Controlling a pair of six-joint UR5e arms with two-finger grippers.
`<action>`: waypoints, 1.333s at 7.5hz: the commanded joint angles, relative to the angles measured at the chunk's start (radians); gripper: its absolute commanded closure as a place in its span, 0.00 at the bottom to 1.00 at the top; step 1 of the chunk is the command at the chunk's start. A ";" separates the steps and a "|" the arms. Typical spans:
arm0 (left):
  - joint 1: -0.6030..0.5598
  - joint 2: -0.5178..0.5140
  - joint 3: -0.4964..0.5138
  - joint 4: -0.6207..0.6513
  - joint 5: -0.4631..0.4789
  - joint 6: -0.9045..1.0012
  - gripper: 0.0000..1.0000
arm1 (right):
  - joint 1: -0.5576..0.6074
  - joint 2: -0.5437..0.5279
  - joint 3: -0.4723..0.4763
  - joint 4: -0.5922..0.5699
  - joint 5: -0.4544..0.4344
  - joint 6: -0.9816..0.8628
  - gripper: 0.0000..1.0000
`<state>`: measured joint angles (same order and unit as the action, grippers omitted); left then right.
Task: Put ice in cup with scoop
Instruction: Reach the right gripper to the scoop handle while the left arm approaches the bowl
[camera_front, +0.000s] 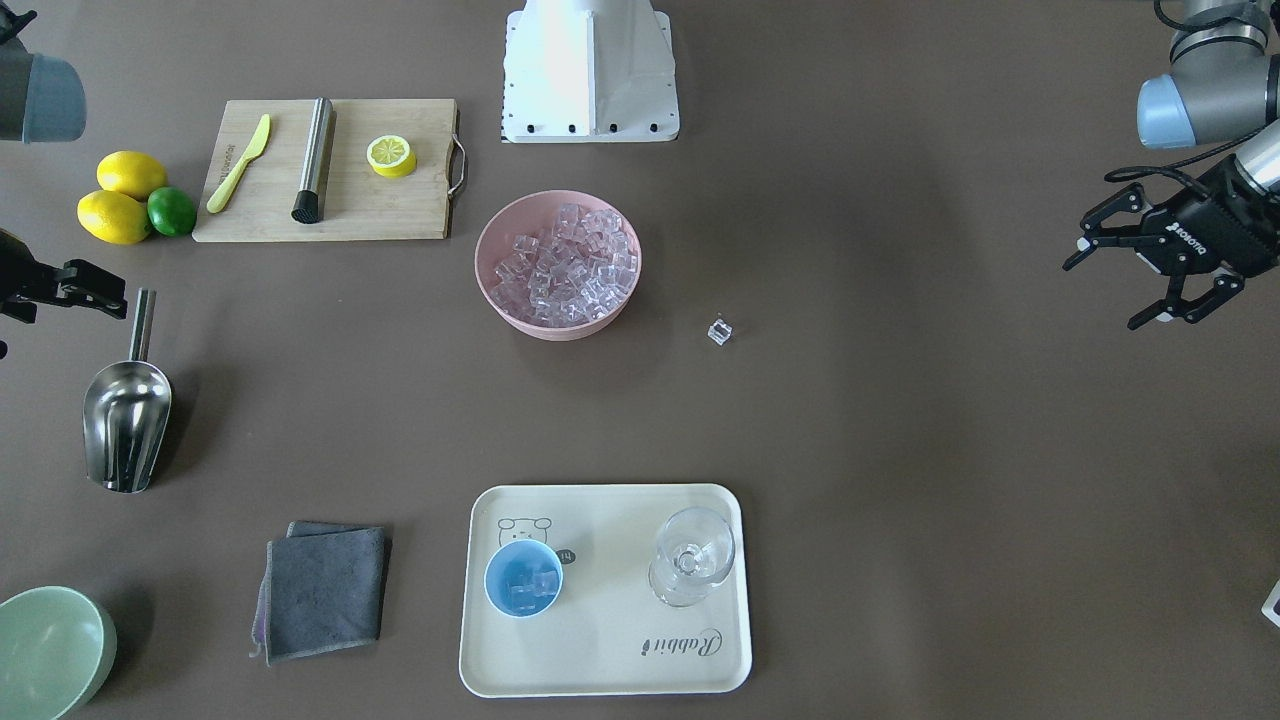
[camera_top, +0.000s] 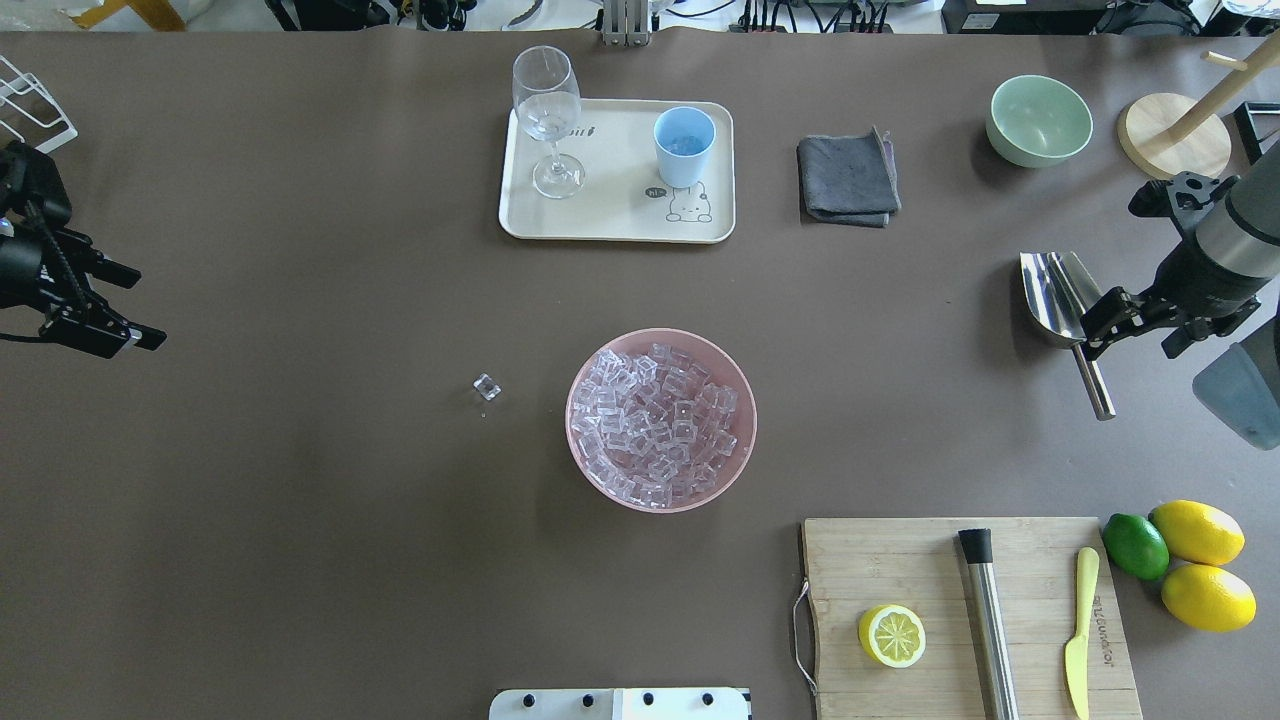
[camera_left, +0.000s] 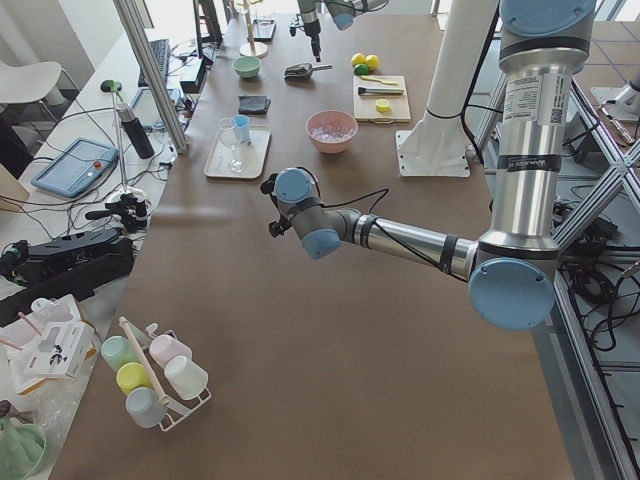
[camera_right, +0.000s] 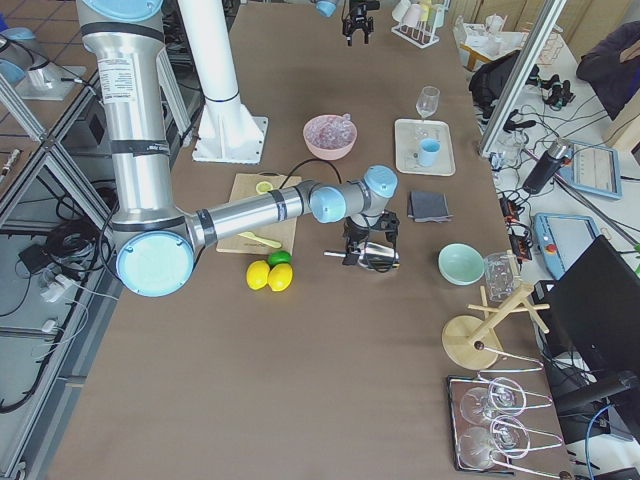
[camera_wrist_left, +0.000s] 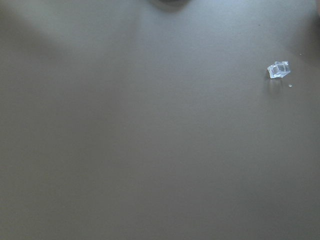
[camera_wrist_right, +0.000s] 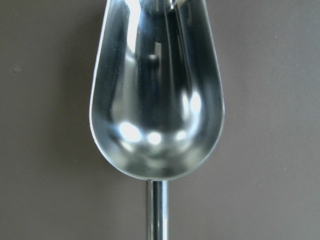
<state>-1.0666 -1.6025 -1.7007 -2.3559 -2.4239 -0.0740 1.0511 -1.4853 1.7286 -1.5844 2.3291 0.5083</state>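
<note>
Ice (camera_top: 660, 420): mostly in the pink bowl (camera_top: 745, 440) mid-table, a few cubes in the cup (camera_top: 684, 147), scoop (camera_top: 1050, 300) empty.
Left gripper (camera_top: 130, 306) hangs at the left edge, jaws spread, empty. One stray cube (camera_top: 487, 387) lies left of the bowl. Cup sits on the tray (camera_top: 610, 215) beyond it. Scoop lies flat near the right edge with the right gripper (camera_top: 1130, 345) over its handle, jaws apart, holding nothing. I read this as the grasp step: drop, clamp the rod. Open tabletop from scoop to bowl; cutting board (camera_top: 900, 560) crowds the near side.

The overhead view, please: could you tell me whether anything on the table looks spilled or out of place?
Yes: one ice cube lies alone on the bare table, well apart from the pink bowl heaped with cubes. It looks dropped or spilled.
</note>
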 joint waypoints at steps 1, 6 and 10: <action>0.121 -0.008 -0.071 0.000 0.133 0.000 0.02 | -0.042 -0.007 -0.012 0.008 0.015 0.033 0.01; 0.298 -0.054 -0.031 -0.099 0.259 0.115 0.02 | -0.074 -0.016 -0.084 0.137 0.021 0.094 0.19; 0.439 -0.180 -0.060 0.048 0.512 0.352 0.02 | -0.083 -0.024 -0.078 0.178 0.029 0.142 0.31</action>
<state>-0.6661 -1.7250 -1.7499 -2.3832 -1.9895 0.2323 0.9723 -1.5087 1.6476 -1.4120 2.3555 0.6361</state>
